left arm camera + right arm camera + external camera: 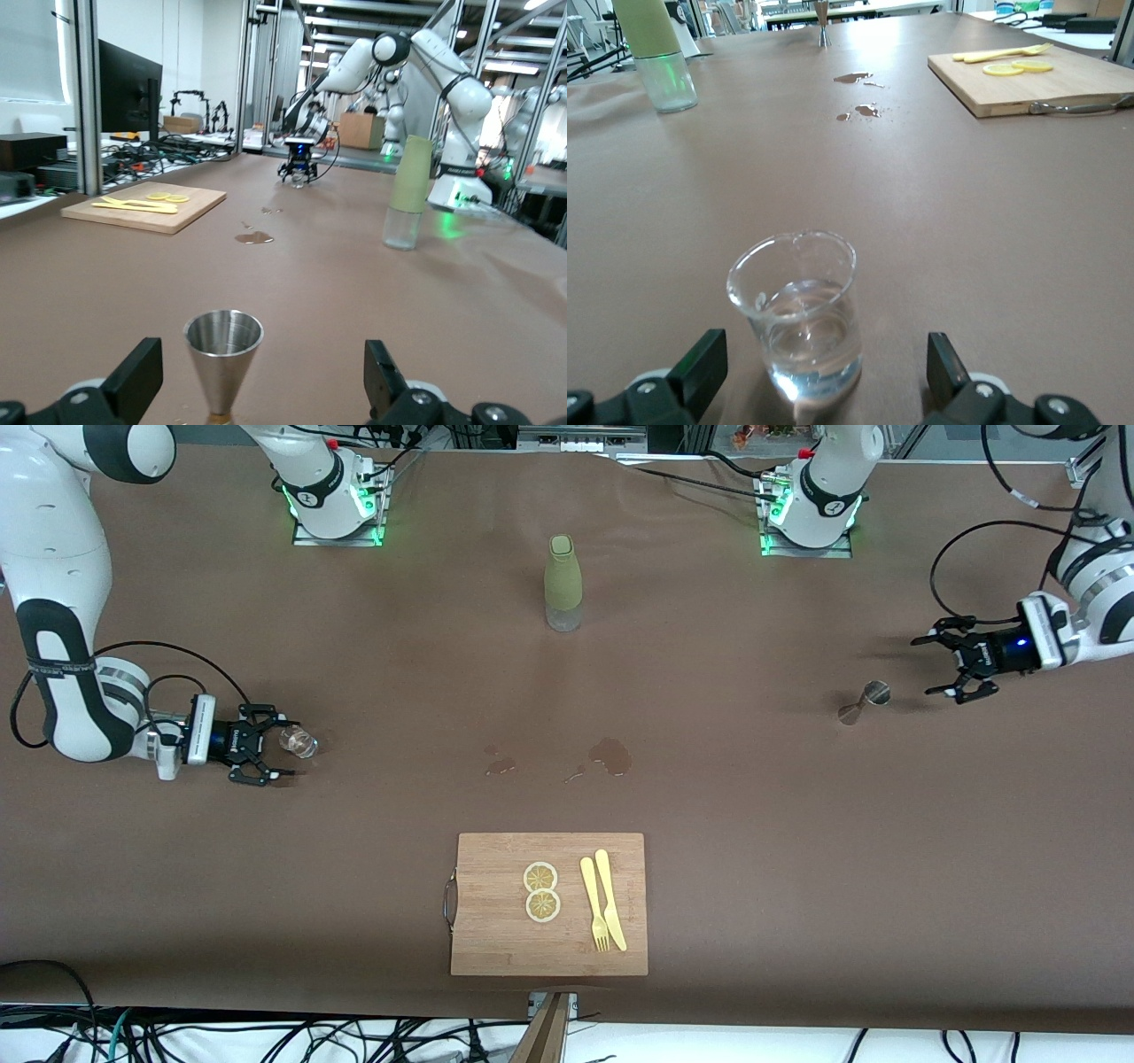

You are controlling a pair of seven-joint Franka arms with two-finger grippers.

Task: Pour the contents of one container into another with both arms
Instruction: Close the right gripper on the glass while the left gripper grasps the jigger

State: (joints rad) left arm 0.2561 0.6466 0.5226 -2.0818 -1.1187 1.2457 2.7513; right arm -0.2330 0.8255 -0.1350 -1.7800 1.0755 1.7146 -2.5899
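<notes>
on the desk, toward the right arm's end from the bottle (563,583), the tumbler (299,741) stands upright, part filled, between the open fingers of the right gripper (270,746), ungripped, arm low and level. toward the left arm's end, the jigger (865,701) stands just before the left gripper (950,662), fingers open, likely lined up to grasp.

Even overhead lighting; soft short shadows on the surface (762,797); glints on the tumbler (799,310); wrist-view backgrounds slightly soft.
</notes>
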